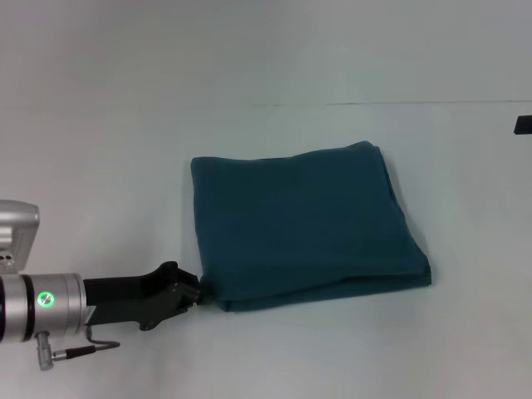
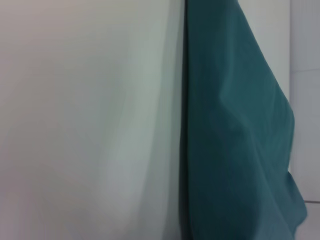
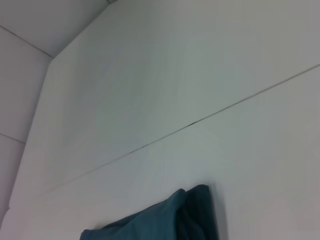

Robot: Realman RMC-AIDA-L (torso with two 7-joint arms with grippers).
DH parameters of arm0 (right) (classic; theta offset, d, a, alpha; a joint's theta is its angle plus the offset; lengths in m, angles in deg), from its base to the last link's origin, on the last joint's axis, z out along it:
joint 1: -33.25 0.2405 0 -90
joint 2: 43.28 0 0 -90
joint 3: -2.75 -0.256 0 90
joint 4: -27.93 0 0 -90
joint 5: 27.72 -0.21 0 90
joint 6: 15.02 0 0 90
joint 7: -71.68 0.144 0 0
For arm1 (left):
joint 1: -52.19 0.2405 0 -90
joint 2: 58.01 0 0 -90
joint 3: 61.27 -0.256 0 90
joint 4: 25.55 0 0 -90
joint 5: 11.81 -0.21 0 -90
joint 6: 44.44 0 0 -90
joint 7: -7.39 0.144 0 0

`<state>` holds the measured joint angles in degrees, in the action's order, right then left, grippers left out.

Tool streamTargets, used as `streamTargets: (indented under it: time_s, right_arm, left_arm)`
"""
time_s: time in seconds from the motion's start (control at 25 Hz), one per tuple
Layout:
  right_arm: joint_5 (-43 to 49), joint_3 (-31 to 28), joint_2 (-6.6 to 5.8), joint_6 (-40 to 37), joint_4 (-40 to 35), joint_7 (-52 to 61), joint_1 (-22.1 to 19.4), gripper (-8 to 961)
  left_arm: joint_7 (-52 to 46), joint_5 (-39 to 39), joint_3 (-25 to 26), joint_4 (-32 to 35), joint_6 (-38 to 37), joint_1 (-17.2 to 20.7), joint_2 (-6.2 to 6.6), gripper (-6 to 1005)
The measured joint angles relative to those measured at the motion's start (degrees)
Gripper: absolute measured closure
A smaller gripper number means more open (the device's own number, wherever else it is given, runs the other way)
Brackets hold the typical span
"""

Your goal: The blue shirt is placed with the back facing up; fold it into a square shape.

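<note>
The blue shirt [image 1: 303,220] lies on the white table, folded into a thick, roughly square stack with layered edges along its near side. My left gripper [image 1: 197,293] reaches in low from the left and sits right at the stack's near left corner, touching or almost touching the fabric. The left wrist view shows the blue shirt [image 2: 235,130] close up as a tall fold beside bare table. In the right wrist view, one corner of the blue shirt [image 3: 175,217] shows from farther off. My right gripper is almost out of view.
The white table [image 1: 100,166] extends on all sides of the shirt, with a thin seam line [image 1: 374,103] across the back. The dark tip of my right gripper pokes in at the right edge.
</note>
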<state>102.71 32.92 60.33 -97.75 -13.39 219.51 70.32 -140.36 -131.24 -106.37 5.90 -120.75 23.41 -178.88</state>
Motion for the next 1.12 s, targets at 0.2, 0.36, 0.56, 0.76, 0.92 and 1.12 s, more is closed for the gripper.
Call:
streamTargets:
  time_s: [0.2,0.36,0.56,0.76,0.92,1.12]
  right_arm:
    - [0.0,0.06,0.01,-0.15,0.25,-0.38,0.3,209]
    - [0.0,-0.1,0.01,-0.08,0.28,-0.4,0.18,209]
    - [0.0,0.05,-0.02,-0.32,0.27,-0.5,0.15,209]
    - [0.26,0.24,-0.25,-0.48,0.27,-2.74,0.13,208]
    - [1.76,4.38,-0.56,-2.75,-0.23,-7.43,0.5,208]
    - [2.18,9.89,3.1,-13.12,-5.09,-28.45,0.85,207]
  left_arm:
    - [0.47,-1.6,2.12,-0.04,0.49,-0.27,0.23,873]
    - [2.27,-1.65,3.77,-0.03,-1.02,0.09,0.34,853]
    - [3.89,-3.7,6.14,0.37,-3.35,0.45,0.64,826]
    - [6.6,-6.53,12.13,6.95,-5.48,3.6,1.41,800]
    - [24.2,-1.72,18.86,10.12,-14.48,5.0,1.99,677]
    - [38.3,-2.13,17.14,10.55,-27.13,1.69,3.21,360]
